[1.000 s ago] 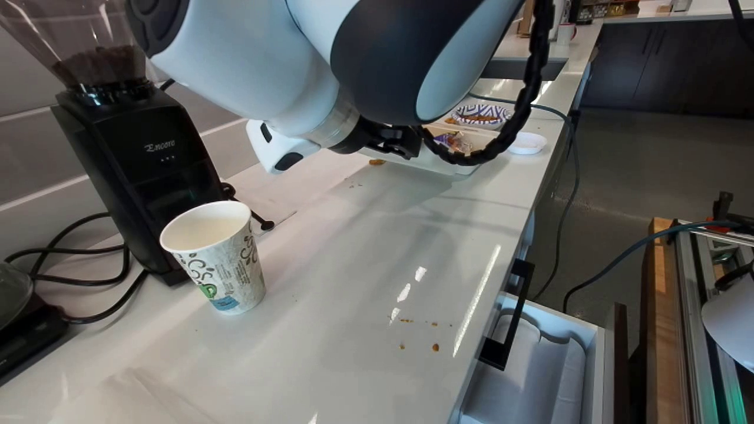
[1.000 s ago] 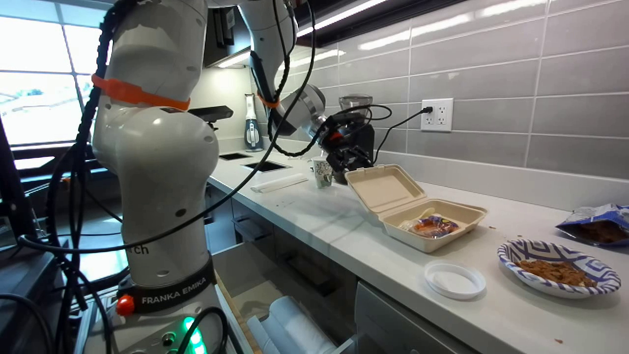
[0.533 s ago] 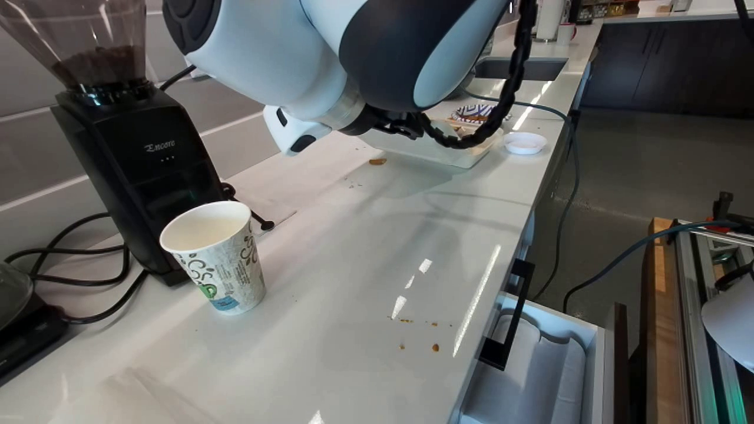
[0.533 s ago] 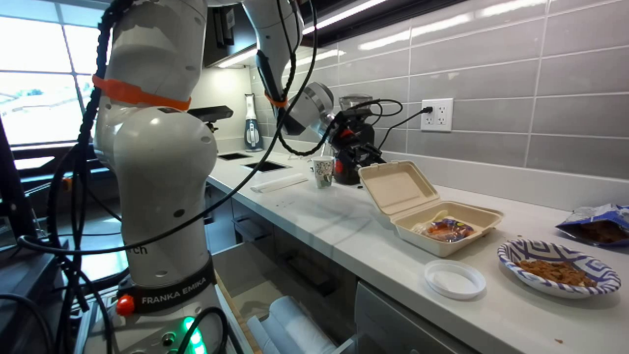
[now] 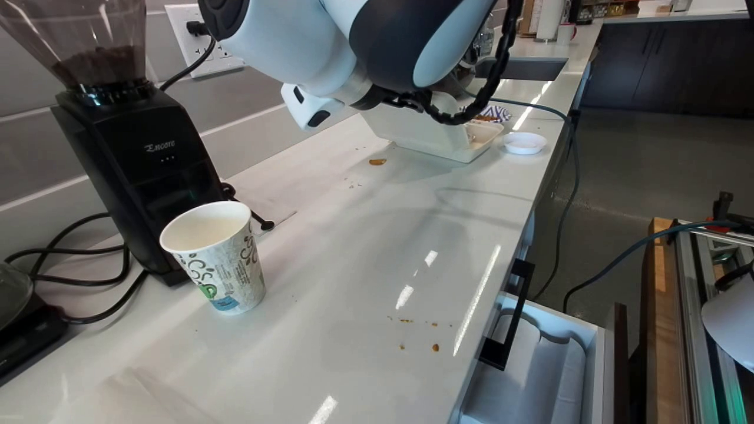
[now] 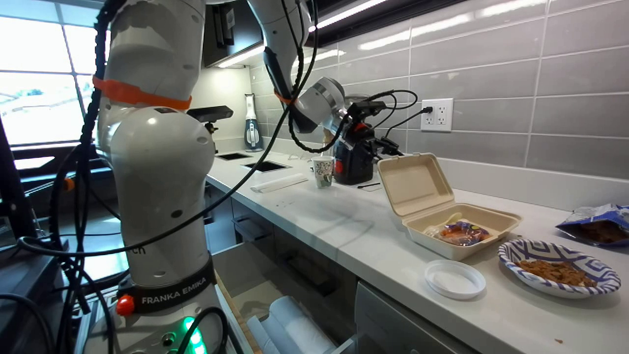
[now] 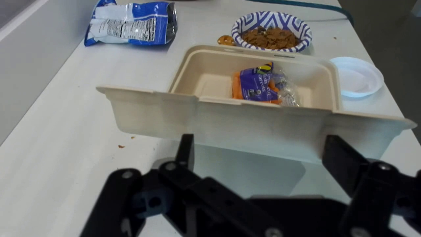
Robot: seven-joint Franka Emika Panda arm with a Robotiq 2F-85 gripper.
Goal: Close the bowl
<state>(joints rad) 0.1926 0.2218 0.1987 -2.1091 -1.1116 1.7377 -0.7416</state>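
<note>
The bowl is a beige hinged clamshell container. In an exterior view its lid (image 6: 415, 184) stands steeply raised, leaning back, beside its base (image 6: 491, 221). The base holds a bag of baby carrots (image 7: 258, 85). In the wrist view the lid's pale outer face (image 7: 260, 128) faces me, with the open base (image 7: 210, 82) beyond it. My gripper (image 7: 260, 140) is open, with fingers wide apart and nothing between them. The fingertips are at the lid's outer face. In one exterior view the gripper (image 6: 390, 147) (image 5: 406, 103) is behind the raised lid, partly hidden.
A patterned bowl (image 6: 543, 284) of flakes, a white plastic lid (image 6: 454, 280) and a blue snack bag (image 6: 597, 226) lie around the container's far side. A paper cup (image 5: 218, 265) and coffee grinder (image 5: 141, 171) stand behind. A drawer (image 5: 598, 365) is open below the counter edge.
The gripper and container have moved together along the counter, toward the patterned bowl. The container's lid has tipped up to a steeper angle.
</note>
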